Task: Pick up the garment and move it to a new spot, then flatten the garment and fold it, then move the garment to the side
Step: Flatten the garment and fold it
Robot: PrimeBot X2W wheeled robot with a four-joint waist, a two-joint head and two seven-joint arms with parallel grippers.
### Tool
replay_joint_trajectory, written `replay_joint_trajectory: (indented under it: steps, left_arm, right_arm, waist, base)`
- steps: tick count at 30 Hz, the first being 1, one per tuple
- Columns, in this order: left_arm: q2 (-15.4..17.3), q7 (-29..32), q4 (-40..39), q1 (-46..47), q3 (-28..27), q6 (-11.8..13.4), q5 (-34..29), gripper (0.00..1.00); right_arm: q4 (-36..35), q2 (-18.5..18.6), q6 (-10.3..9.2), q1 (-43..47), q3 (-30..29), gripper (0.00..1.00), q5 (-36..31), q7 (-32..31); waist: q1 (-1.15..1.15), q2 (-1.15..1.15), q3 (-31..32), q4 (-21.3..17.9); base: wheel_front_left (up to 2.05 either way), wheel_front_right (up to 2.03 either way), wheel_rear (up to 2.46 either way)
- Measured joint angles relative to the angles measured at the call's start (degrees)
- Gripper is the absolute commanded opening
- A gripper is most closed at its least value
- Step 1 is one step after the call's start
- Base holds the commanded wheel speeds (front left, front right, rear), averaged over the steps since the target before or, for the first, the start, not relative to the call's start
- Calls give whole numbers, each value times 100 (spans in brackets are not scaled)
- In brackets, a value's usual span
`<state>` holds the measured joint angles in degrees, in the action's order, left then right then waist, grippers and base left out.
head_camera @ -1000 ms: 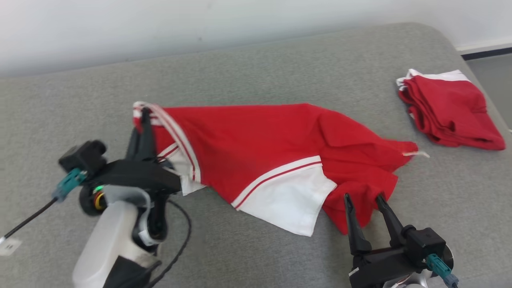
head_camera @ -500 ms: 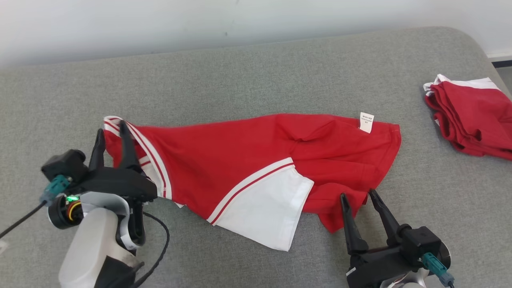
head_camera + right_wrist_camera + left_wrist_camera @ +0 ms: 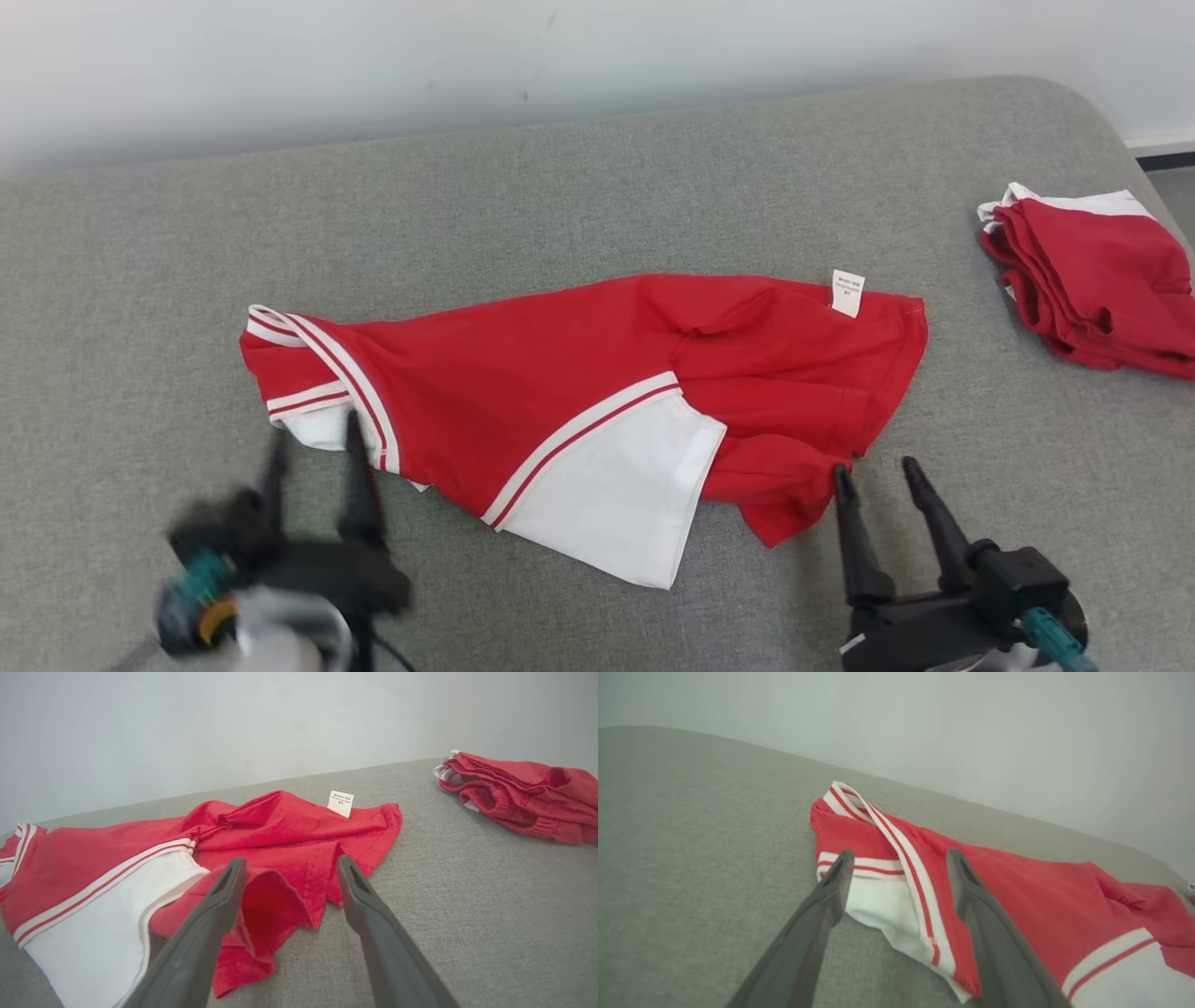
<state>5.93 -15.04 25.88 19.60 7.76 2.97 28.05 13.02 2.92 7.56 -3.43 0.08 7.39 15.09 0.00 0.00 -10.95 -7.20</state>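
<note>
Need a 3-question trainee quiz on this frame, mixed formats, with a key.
1. True or false: the left pincer is shut on the garment.
2. The folded red pile lies where, relative to the garment? A) to the robot's left B) to the robot's right C) on top of it
3. Fill in: the white tag sits at the garment's ___ edge (near/far from the robot).
Key: 1 false, its jaws stand open; 2 B; 3 far.
</note>
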Motion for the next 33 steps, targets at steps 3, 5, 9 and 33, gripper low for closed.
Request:
replay_joint_trajectory:
  steps: [3, 5, 9, 33]
  left_arm:
    - [-111, 0, -553, -671, 286, -40, -73, 100]
    - [-186, 0, -821, -992, 417, -45, 19, 100]
    - [-260, 191, -971, -1310, 728, 3, 293, 100]
    - [-305, 1330, -44, -537, 2707, 388, 1920, 100]
  right_arm:
    - [-52, 4, 0, 46, -154, 100, -12, 0]
    - [-78, 3, 0, 73, -237, 100, -46, 0]
    - [-97, 3, 0, 109, -327, 100, -94, 0]
    - [-125, 4, 0, 85, -210, 100, -83, 0]
  waist:
    - [0, 0, 15, 17]
    - [0, 0, 25, 36]
    - [0, 0, 93, 67]
    - [0, 0, 78, -342]
  base:
    - [0, 0, 0]
    - [0, 0, 0]
    - [0, 0, 0]
    - [0, 0, 0]
